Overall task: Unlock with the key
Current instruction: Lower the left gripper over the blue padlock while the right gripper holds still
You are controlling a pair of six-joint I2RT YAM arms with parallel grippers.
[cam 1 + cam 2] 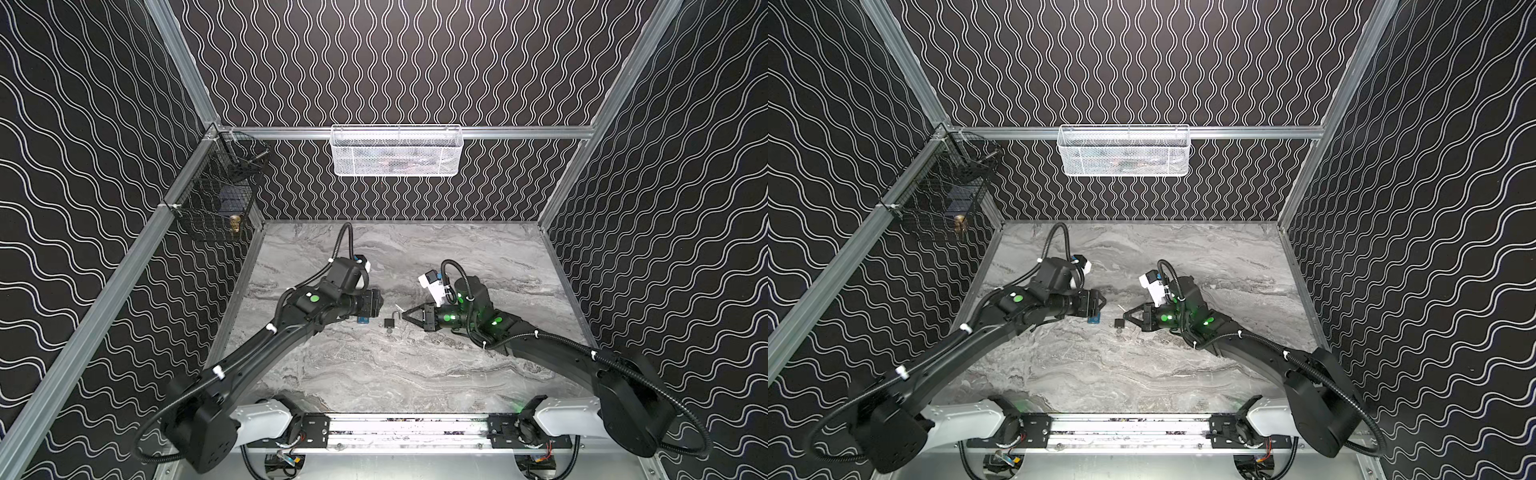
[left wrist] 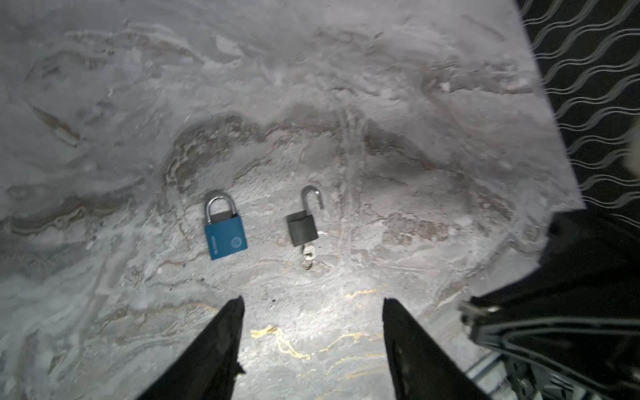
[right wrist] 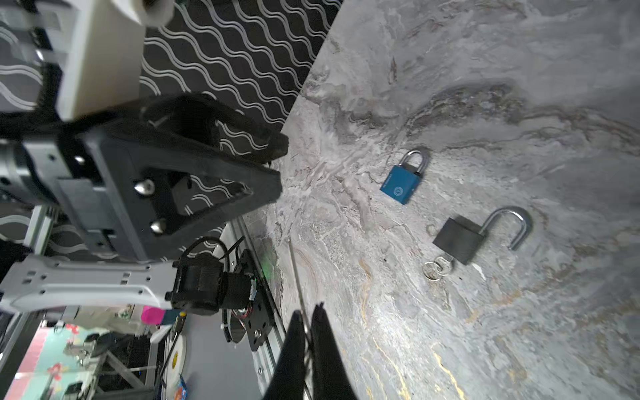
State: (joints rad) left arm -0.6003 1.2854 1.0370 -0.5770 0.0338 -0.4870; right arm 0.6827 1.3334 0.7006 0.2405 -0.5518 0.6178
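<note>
Black lock point(image 2: 302, 232): shackle open, key point(image 2: 307, 258) in base; lies between the tools, key end toward left tool point(image 2: 313, 301).
Left tool: apart, empty.
Right tool point(image 3: 308, 310): pinched on thin rod point(image 3: 295, 266), nearer the shackle.

A black padlock point(image 3: 459, 242) lies on the grey stone table point(image 3: 519, 86). Its silver loop is swung open, and a key point(image 3: 445, 265) with a small ring sticks out of its bottom. A blue padlock point(image 3: 401, 183) lies near it, loop shut. Close to the black padlock, the right gripper point(image 3: 308, 310) pinches a thin stick point(image 3: 294, 263). The left gripper point(image 3: 282, 166) is close to the black padlock too.
</note>
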